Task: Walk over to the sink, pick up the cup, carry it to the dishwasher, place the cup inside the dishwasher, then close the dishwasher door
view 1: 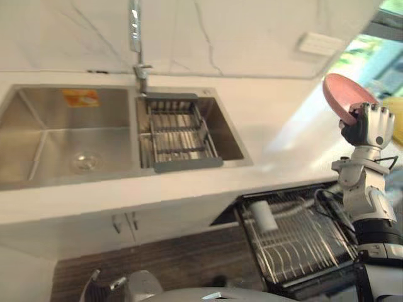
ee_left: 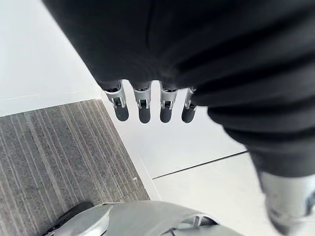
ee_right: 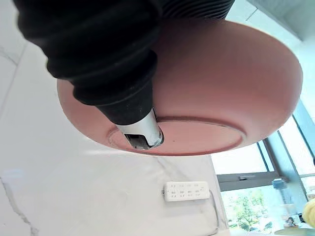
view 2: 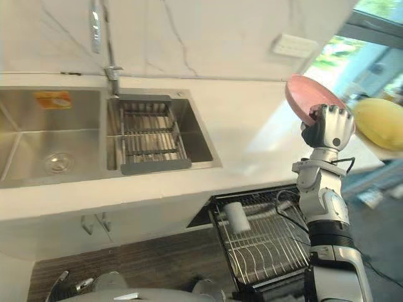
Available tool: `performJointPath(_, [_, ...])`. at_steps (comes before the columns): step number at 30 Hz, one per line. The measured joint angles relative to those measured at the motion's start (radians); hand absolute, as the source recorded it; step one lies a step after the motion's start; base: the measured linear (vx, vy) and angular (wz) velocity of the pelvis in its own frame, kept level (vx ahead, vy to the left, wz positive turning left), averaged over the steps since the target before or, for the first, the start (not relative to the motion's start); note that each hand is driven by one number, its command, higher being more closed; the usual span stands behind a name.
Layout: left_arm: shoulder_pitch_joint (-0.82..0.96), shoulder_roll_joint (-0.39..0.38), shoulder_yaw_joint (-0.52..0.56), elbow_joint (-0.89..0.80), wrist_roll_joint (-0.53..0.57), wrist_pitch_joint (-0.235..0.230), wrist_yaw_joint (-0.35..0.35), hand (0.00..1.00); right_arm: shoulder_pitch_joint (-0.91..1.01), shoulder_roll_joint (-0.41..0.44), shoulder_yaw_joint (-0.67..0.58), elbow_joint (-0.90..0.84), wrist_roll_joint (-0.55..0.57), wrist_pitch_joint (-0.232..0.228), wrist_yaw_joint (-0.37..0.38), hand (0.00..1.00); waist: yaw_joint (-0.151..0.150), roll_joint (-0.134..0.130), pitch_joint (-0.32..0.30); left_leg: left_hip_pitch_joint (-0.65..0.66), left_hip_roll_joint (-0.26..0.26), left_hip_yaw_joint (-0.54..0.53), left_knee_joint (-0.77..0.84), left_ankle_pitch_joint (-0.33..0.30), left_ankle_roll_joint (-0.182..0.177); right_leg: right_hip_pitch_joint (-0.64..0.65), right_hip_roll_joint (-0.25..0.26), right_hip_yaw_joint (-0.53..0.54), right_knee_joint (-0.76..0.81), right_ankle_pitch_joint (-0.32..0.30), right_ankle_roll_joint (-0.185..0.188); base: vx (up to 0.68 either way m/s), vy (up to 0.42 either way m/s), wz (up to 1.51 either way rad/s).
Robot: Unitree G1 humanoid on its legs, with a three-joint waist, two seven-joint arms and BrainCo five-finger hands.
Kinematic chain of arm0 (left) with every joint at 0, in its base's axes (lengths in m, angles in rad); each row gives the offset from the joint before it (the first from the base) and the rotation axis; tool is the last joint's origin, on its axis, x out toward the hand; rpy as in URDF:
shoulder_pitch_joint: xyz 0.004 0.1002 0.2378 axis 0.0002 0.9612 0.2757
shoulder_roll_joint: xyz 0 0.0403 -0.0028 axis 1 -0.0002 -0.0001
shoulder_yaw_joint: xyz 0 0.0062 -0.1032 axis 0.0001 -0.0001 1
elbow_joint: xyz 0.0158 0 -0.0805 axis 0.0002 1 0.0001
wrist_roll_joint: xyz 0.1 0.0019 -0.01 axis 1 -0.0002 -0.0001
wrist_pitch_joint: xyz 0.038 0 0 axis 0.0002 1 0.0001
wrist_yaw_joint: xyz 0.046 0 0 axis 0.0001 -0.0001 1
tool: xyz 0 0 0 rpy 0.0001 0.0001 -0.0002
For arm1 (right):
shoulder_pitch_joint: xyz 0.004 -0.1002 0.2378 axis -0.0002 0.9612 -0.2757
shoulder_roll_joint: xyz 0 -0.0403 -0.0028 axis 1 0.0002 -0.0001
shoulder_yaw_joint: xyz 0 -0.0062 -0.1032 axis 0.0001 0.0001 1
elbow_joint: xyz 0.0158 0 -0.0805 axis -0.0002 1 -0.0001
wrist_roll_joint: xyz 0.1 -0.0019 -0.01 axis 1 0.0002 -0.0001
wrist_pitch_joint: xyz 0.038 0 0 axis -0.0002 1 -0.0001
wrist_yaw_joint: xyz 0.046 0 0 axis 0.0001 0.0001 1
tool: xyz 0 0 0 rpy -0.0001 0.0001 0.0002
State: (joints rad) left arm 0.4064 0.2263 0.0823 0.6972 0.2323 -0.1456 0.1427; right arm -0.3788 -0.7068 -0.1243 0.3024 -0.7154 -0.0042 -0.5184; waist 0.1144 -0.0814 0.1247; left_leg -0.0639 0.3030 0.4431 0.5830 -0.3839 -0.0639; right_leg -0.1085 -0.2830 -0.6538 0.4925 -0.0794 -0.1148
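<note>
The left hand hangs low at the near left, over the dark wood-grain floor. In its wrist view its fingers hang straight and side by side, holding nothing.

The steel sink is set into the white tabletop. It has a wide left basin and a narrower right basin, which holds a wire drain basket. The faucet rises behind the divide between the basins.

To the right of the sink, below the tabletop's front edge, the dishwasher rack stands pulled out. A white cup sits at the rack's far left corner. Its long axis runs roughly away from the robot, but I cannot tell whether it stands or lies. The cup is well below and to the left of the right hand, and neither hand touches it.

The right hand is raised high above the right end of the tabletop, its back toward the head camera. It holds a pink bowl, not a cup. The fingers curl over the bowl's lower right rim, and the thumb presses on the underside by the foot ring.

The bowl is tipped up on edge, and its broad face slants from upper left down to the hand. Its underside faces the wrist. A white socket is on the wall behind it.
</note>
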Motion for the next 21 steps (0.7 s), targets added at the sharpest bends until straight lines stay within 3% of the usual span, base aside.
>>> performJointPath(1, [-0.031,-0.021,0.002,0.028,-0.013,0.003,0.007,0.00,-0.015,0.014,0.002,0.002,0.000,-0.002,0.009,1.00,0.017,0.037,-0.006,-0.030,0.021,-0.013,-0.041,0.010,0.020,0.016,0.085,0.023,-0.167,0.069,0.005,-0.13,0.102,-1.18])
performJointPath(2, [-0.045,-0.037,0.007,0.036,-0.014,0.003,0.010,0.00,-0.023,0.022,0.004,0.002,-0.001,-0.002,0.011,1.00,0.025,0.040,-0.007,-0.024,0.030,0.023,-0.068,0.027,0.007,0.020,0.102,0.022,-0.201,0.067,-0.002,-0.16,0.080,-1.20])
performJointPath(3, [-0.064,-0.048,0.017,0.042,-0.017,0.002,0.026,0.00,-0.026,0.029,0.007,0.011,-0.018,-0.005,0.012,1.00,0.023,0.029,-0.011,-0.016,0.016,0.071,-0.105,0.058,0.013,0.029,0.085,-0.018,-0.132,0.009,0.020,-0.04,0.039,-1.07])
performJointPath(5, [-0.088,-0.047,0.025,0.049,-0.029,0.006,0.033,0.00,-0.038,0.030,0.006,0.041,-0.045,-0.025,0.012,1.00,0.033,-0.005,-0.010,-0.022,-0.011,0.135,-0.103,0.074,0.028,0.123,0.077,-0.008,-0.249,0.014,0.103,-0.01,0.036,-0.94])
performJointPath(6, [-0.101,-0.048,0.026,0.061,-0.030,0.006,0.034,0.00,-0.041,0.030,0.005,0.041,-0.049,-0.032,0.012,1.00,0.034,0.000,-0.001,-0.026,-0.014,0.139,-0.097,0.076,0.032,0.141,0.083,0.000,-0.292,0.023,0.119,-0.05,-0.034,-0.54])
performJointPath(8, [-0.118,-0.066,0.026,0.081,-0.029,0.006,0.036,0.00,-0.029,0.030,0.003,0.042,-0.053,-0.042,0.016,1.00,-0.003,0.032,0.024,-0.026,-0.012,0.133,-0.077,0.083,0.043,0.175,0.099,0.001,-0.362,0.051,0.170,-0.09,-0.034,-0.17])
performJointPath(11, [-0.117,-0.071,0.032,0.115,-0.028,0.002,0.050,0.00,0.012,0.029,-0.011,0.035,-0.048,-0.043,0.036,1.00,-0.017,0.041,0.021,-0.030,-0.004,0.125,-0.076,0.096,0.031,0.196,0.133,0.013,-0.445,0.078,0.220,-0.10,-0.070,-0.12])
performJointPath(17, [-0.099,-0.094,0.025,0.158,-0.003,-0.027,0.050,0.00,0.104,0.031,-0.044,0.034,-0.046,-0.059,0.055,1.00,-0.038,0.052,0.022,-0.038,0.003,0.080,-0.083,0.108,0.013,0.210,0.167,0.018,-0.496,0.101,0.217,-0.11,-0.031,-0.05])
performJointPath(21, [-0.100,-0.089,0.025,0.178,0.009,-0.052,0.051,0.00,0.107,0.034,-0.045,0.035,-0.037,-0.073,0.061,1.00,-0.061,0.078,0.039,-0.081,-0.026,0.079,-0.101,0.121,0.032,0.160,0.156,0.043,-0.544,0.149,0.217,-0.13,0.122,-0.12])
